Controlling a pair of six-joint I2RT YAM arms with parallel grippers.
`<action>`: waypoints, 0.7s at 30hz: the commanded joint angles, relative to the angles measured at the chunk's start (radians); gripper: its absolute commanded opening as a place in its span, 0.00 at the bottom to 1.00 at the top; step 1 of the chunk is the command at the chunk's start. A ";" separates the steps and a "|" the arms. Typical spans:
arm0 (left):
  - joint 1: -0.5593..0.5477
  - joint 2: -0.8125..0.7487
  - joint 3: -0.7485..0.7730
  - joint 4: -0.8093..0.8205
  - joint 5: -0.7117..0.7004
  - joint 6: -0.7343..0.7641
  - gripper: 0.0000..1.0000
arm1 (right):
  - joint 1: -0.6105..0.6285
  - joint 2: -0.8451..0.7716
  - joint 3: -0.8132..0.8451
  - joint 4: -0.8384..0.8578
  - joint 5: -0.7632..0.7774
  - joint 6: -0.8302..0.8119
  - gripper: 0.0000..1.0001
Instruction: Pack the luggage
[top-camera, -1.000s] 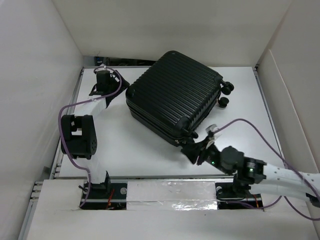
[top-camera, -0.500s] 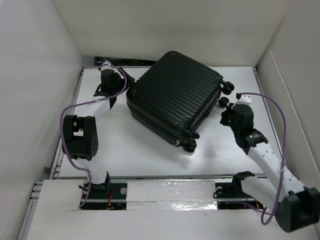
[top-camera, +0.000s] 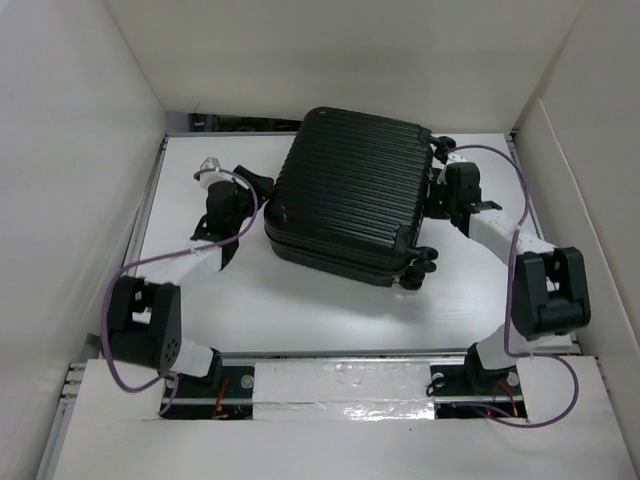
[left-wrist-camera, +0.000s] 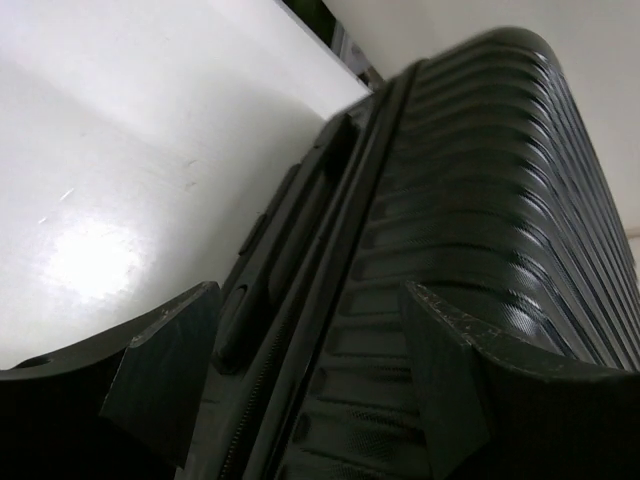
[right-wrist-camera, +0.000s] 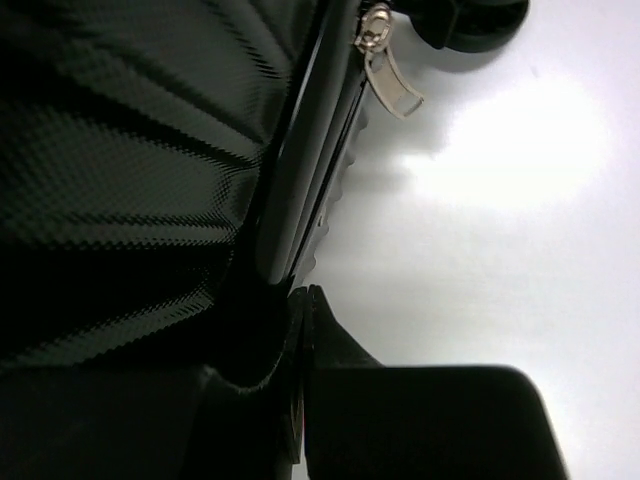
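Top view, suitcase (top-camera: 350, 195): closed, lying flat on its broad side at the far middle of the white counter (top-camera: 300, 310), ribbed shell up.
Top view, wheels (top-camera: 418, 268): small, black, along the right end of the case, one pair at its near right corner.
Top view, left fingers (top-camera: 256, 183): close against the left end of the case, arm bent in from the near left.
Top view, right fingers (top-camera: 440, 190): at the right end of the case between the wheel pairs, too small here to tell how they stand.
Left wrist view, left fingers (left-wrist-camera: 170, 360): spread wide, one beside the case over the bare counter, the other (left-wrist-camera: 450, 370) over the ribbed shell, gripping nothing.
Left wrist view, suitcase (left-wrist-camera: 470, 230): seam and side handle (left-wrist-camera: 290, 250) running up between the two fingers.
Right wrist view, right fingers (right-wrist-camera: 360, 390): pressed together, tips at the zip seam of the case, nothing visible between them.
Right wrist view, zipper pull (right-wrist-camera: 392, 85): silver, hanging from the seam, near a wheel (right-wrist-camera: 480, 20) at the top edge.
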 joint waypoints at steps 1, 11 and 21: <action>-0.073 -0.088 -0.145 0.003 0.058 -0.001 0.69 | 0.067 0.082 0.196 0.152 -0.271 -0.037 0.00; -0.124 -0.398 -0.326 0.017 -0.026 -0.054 0.68 | 0.067 0.290 0.489 0.017 -0.383 -0.053 0.09; -0.133 -0.644 -0.371 -0.061 -0.212 -0.075 0.68 | -0.106 -0.055 0.275 0.045 -0.381 -0.045 0.61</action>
